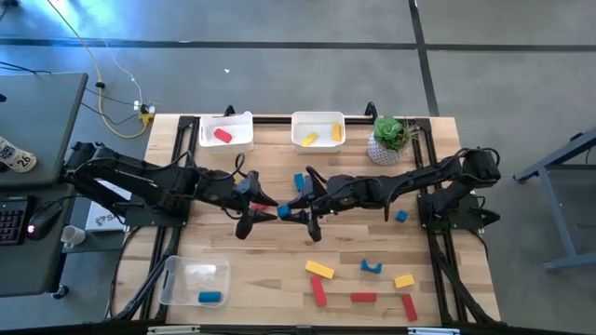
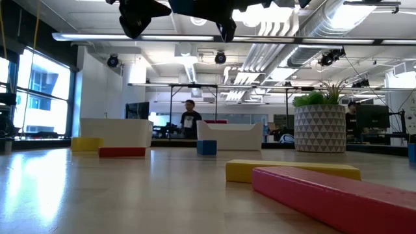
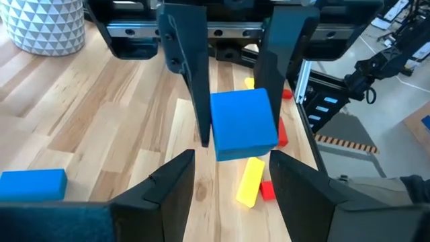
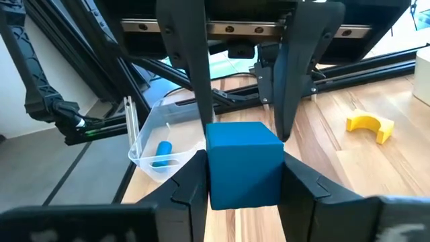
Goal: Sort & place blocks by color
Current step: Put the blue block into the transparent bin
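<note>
A blue cube block (image 1: 284, 212) hangs in the air over the table's middle, between the two grippers, which face each other. My right gripper (image 1: 296, 211) (image 4: 243, 175) is shut on it. My left gripper (image 1: 270, 208) (image 3: 232, 158) is open, and its fingertips stand on either side of the cube's other end; I cannot tell whether they touch it. Several more blocks lie flat on the near right of the table: yellow (image 1: 319, 270), a blue arch (image 1: 372, 267), yellow (image 1: 404, 280) and three red ones (image 1: 363, 298). Two other blue blocks (image 1: 300, 180) (image 1: 400, 216) lie farther back. My right gripper pinches the blue cube by two opposite side faces (image 4: 218, 181) between its two fingers (image 4: 188, 188). It comes in level from the table's right. The cube is lifted clear of the table, and its free end points toward the left gripper.
A white bin (image 1: 244, 119) at the far edge holds a red block, and a second white bin (image 1: 318, 118) holds yellow ones. A clear bin (image 1: 177, 279) at the near left holds a blue block (image 1: 210, 297). A potted plant (image 1: 391, 140) stands far right.
</note>
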